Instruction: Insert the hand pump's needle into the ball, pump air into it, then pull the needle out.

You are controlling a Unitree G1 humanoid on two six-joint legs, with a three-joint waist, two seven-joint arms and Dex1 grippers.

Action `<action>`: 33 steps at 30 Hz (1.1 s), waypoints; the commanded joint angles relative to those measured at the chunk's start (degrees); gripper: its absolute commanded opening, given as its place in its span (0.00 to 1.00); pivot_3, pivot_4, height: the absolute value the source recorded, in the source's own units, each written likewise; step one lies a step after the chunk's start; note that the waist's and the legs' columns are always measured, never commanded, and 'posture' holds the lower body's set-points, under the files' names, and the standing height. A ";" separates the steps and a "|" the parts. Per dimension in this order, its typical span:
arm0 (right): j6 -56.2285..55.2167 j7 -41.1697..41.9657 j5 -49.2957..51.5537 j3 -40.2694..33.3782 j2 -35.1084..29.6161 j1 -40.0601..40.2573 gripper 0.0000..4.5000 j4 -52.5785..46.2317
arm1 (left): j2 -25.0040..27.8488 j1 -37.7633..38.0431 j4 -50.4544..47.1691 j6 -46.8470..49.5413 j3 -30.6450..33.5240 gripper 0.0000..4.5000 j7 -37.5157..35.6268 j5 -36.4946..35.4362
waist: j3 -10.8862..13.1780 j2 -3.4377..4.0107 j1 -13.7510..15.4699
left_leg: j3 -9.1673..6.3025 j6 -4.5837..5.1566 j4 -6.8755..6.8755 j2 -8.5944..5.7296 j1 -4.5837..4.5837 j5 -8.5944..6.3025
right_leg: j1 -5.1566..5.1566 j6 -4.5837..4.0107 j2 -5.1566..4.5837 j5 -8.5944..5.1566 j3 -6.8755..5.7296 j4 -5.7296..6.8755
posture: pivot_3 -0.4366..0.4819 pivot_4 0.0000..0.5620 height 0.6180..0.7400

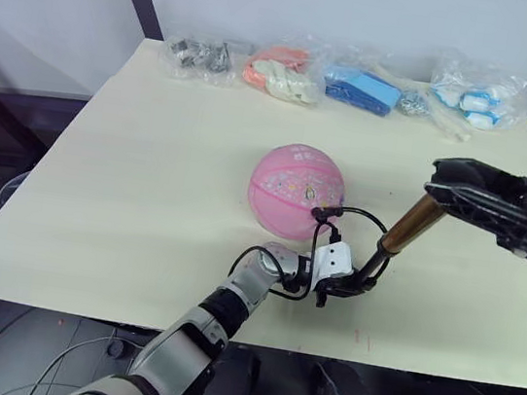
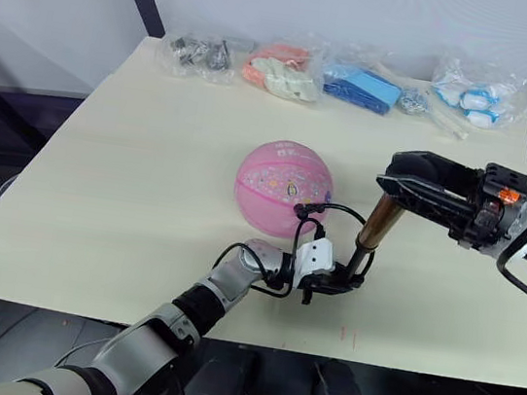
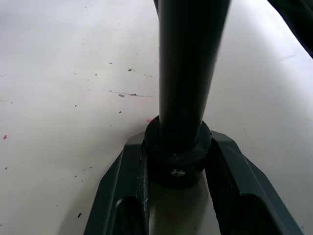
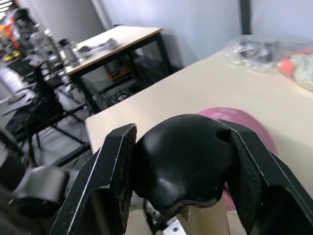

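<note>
Closest in, the left gripper has its two black fingers clamped on the round black bottom cap of the hand pump, pinning that end to the desk. From there the slim bronze-gold tube leans up and away toward the right gripper, whose flat matte fingers are closed around the smooth, rounded black handle at the top. A thin black hose loops from the pump's lower end, just above the left gripper, to the ball. That pink, matte rubber sphere with pale prints sits just beyond the left gripper; the needle itself is too small to make out. Farther off, crinkled clear plastic bags line the desk's far edge.
</note>
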 commanded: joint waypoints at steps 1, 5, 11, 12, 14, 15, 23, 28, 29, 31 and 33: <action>-1.76 0.81 2.42 -1.69 -0.34 1.15 0.51 -2.50 | 1.68 2.73 5.20 1.55 -2.87 0.24 -0.03 3.76 | -0.01 -0.02 0.01 | 0.00 0.00 0.00 0.00 0.00 0.00 | 0.00 0.00 0.00 0.00 0.00 0.01 | 0.48 0.27 1.00; -2.49 0.18 1.57 -1.04 -0.63 2.92 0.51 -3.00 | 1.66 2.83 5.65 0.45 -2.83 0.24 0.67 4.12 | -0.06 -0.08 0.04 | 0.00 0.00 0.01 0.00 0.02 0.00 | 0.01 0.00 0.00 0.00 0.00 0.04 | 0.48 0.27 1.00; -3.25 -4.06 2.20 0.09 -0.88 4.85 0.51 -1.85 | 1.68 2.73 6.67 -0.87 -2.87 0.24 1.16 4.55 | -0.21 -0.28 0.07 | -0.01 0.00 0.02 0.01 0.05 0.00 | 0.04 0.00 0.00 0.00 0.01 0.07 | 0.48 0.27 1.00; -3.19 -4.03 2.13 0.04 -1.11 5.13 0.51 -1.74 | 1.72 2.70 6.74 -1.09 -2.91 0.24 1.30 4.62 | -0.24 -0.31 0.08 | -0.01 0.00 0.02 0.01 0.06 0.00 | 0.04 0.00 0.00 0.00 0.01 0.07 | 0.48 0.27 1.00; -2.98 -4.04 2.63 -0.11 -1.65 5.59 0.51 -1.33 | 1.80 2.67 6.94 -1.44 -2.99 0.24 1.50 4.67 | -0.26 -0.32 0.09 | -0.02 0.00 0.03 0.01 0.06 0.00 | 0.06 0.00 0.00 0.00 0.01 0.07 | 0.48 0.27 1.00; -2.78 -4.45 3.44 0.16 -2.12 5.20 0.51 -0.52 | 1.97 2.63 7.14 -1.92 -3.21 0.24 1.56 4.93 | -0.26 -0.32 0.09 | -0.01 0.00 0.04 0.01 0.06 0.00 | 0.06 0.00 0.00 0.00 0.01 0.07 | 0.48 0.27 1.00; -2.45 -6.55 5.07 3.45 -2.87 3.76 0.51 1.71 | 1.86 2.51 7.89 -2.69 -3.24 0.24 1.80 4.91 | -0.29 -0.36 0.08 | -0.03 0.00 0.05 0.01 0.06 0.00 | 0.07 -0.01 0.01 0.00 -0.01 0.07 | 0.48 0.27 1.00; -3.22 -5.94 2.61 5.36 -0.99 4.76 0.51 1.28 | 1.79 2.58 7.87 -2.63 -3.17 0.24 1.96 4.82 | -0.42 -0.50 0.09 | -0.03 0.00 0.05 0.01 0.07 0.00 | 0.07 0.00 0.01 0.00 -0.01 0.07 | 0.48 0.27 1.00; -3.32 -5.88 2.03 5.83 -0.44 4.96 0.51 1.20 | 1.78 2.57 7.88 -2.59 -3.14 0.24 1.97 4.79 | -0.45 -0.53 0.08 | -0.04 0.00 0.05 0.02 0.07 0.00 | 0.07 0.00 0.01 0.00 -0.01 0.07 | 0.48 0.27 1.00; -3.32 -5.74 0.80 6.99 0.76 5.90 0.51 0.94 | 1.79 2.55 7.90 -2.53 -3.13 0.24 1.96 4.78 | -0.47 -0.53 0.07 | -0.03 0.00 0.05 0.01 0.08 0.00 | 0.08 0.00 0.02 0.00 0.00 0.08 | 0.48 0.27 1.00; -3.67 -4.23 -2.92 8.68 2.00 7.83 0.51 0.14 | 1.82 2.57 7.82 -2.41 -3.13 0.24 1.94 4.77 | -0.56 -0.62 0.08 | -0.04 0.00 0.05 0.02 0.08 0.00 | 0.08 0.00 0.02 0.00 -0.01 0.08 | 0.48 0.27 1.00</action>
